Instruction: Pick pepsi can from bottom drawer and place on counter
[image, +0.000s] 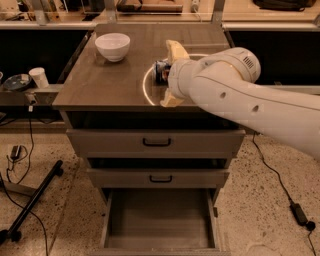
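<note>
The pepsi can (160, 72), small and dark blue, rests on the grey-brown counter (105, 85), inside the bright ring of reflected light. My gripper (168, 74) reaches in from the right on a thick white arm and stands open. One cream finger (175, 50) is behind the can and the other is in front of it, both clear of its sides. The bottom drawer (160, 216) is pulled out below, and its flat floor is bare.
A white bowl (112, 46) sits at the counter's back left. The two upper drawers (157, 142) with black handles are shut. A white cup (38, 77) stands on a low shelf at left. A black stand leg (31, 200) and cables lie on the floor.
</note>
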